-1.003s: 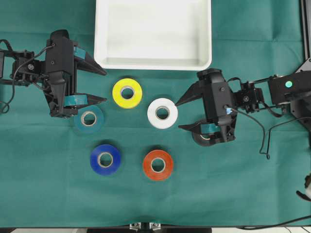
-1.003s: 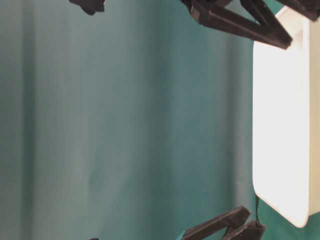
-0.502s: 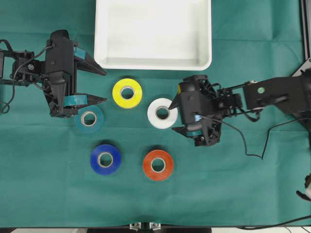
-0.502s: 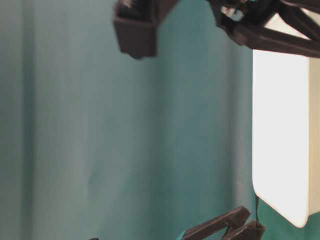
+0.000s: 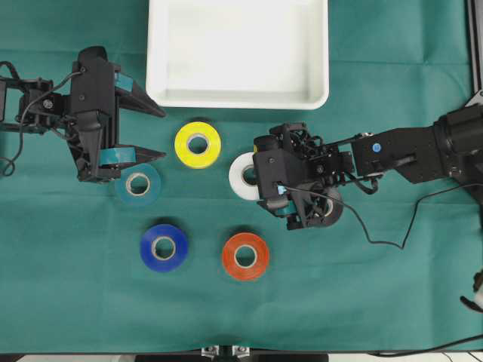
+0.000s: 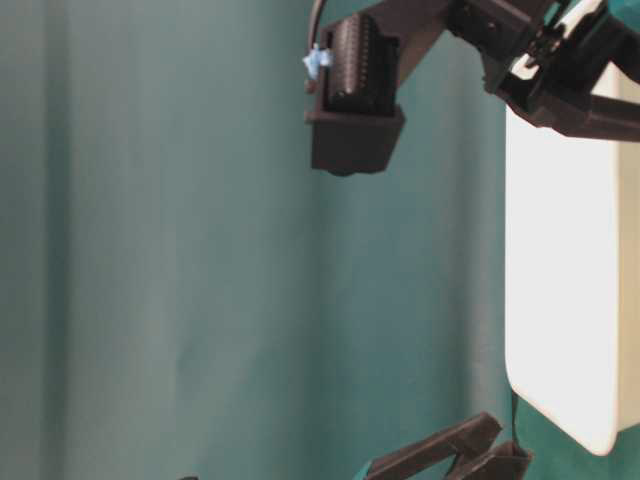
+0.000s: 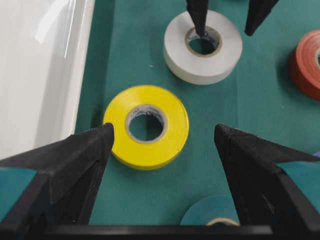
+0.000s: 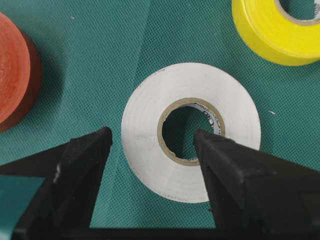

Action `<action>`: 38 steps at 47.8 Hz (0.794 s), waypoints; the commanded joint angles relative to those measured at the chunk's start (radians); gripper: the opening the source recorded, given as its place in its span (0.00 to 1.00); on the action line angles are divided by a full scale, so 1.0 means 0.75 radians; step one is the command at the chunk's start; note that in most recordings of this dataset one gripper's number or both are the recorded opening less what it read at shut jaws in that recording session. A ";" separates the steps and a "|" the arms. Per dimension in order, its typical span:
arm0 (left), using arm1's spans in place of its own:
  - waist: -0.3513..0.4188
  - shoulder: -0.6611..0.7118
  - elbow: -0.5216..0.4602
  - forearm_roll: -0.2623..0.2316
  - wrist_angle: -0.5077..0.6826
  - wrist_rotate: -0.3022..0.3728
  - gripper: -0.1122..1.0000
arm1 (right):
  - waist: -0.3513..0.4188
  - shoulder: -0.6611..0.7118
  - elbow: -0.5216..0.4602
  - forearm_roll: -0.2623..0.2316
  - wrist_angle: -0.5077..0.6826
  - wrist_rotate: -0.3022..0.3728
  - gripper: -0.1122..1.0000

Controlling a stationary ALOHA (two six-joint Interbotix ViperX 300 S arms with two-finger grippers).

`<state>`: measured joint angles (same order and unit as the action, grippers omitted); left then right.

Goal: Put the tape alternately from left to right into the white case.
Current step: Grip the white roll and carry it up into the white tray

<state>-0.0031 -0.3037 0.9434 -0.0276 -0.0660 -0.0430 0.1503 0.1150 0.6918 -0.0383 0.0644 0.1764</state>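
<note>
My right gripper [image 8: 152,137] is open and points down over the white tape roll [image 8: 150,150]. One fingertip stands in the roll's core and the other just outside its front wall. My left gripper [image 5: 161,133] hangs open at the left, with the yellow roll [image 5: 198,145] ahead of its fingertips and the teal roll [image 5: 138,184] just below it. The blue roll [image 5: 164,247] and the orange-red roll [image 5: 245,256] lie nearer the front. The black roll [image 5: 336,215] is partly hidden under my right wrist. The white case [image 5: 238,99] sits at the back with nothing in it.
A green cloth [image 5: 377,302] covers the table. A black cable [image 5: 392,241] trails from my right arm across the cloth. In the table-level view the case's rim [image 6: 560,400] shows at the right and my right arm's body [image 6: 355,110] hangs at the top.
My right gripper has moved left from above the black roll to the white roll and tipped downward. The black roll now shows partly. The left arm has not moved.
</note>
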 commanded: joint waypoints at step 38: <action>-0.004 -0.010 -0.002 0.000 -0.006 -0.002 0.89 | 0.004 0.051 -0.063 0.000 -0.004 0.002 0.61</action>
<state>-0.0031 -0.3037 0.9434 -0.0261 -0.0660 -0.0430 0.1503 0.1687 0.6611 -0.0368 0.0644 0.1779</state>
